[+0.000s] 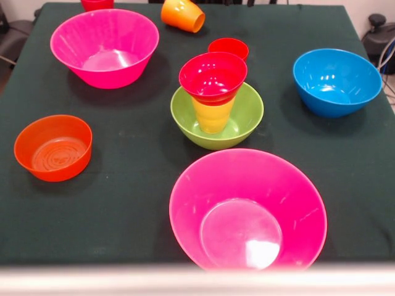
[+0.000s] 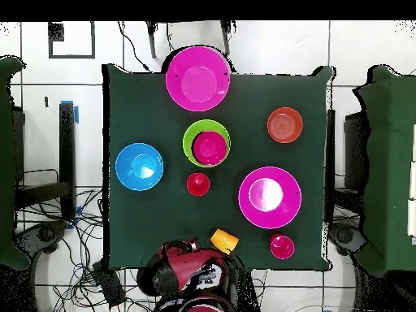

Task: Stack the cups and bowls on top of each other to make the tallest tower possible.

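The tower stands mid-table: a lime-green bowl (image 1: 248, 121) holds an upright yellow cup (image 1: 213, 115), and a small red bowl (image 1: 213, 76) sits on the cup's rim. From overhead the red bowl (image 2: 210, 148) covers the cup inside the green bowl (image 2: 190, 135). A red cup (image 1: 229, 47) stands just behind the tower. An orange cup (image 1: 183, 15) lies on its side at the far edge. Two large hot-pink bowls (image 1: 105, 46) (image 1: 247, 209), a blue bowl (image 1: 336, 81) and a small translucent orange bowl (image 1: 54, 147) stand apart. The gripper shows at the far edge, beside the orange cup.
The arm (image 2: 191, 275) is folded back over its base, over the table's edge, close to the orange cup (image 2: 224, 240). Another small red vessel (image 1: 97, 4) stands at the far table edge. Cables lie on the floor around the table.
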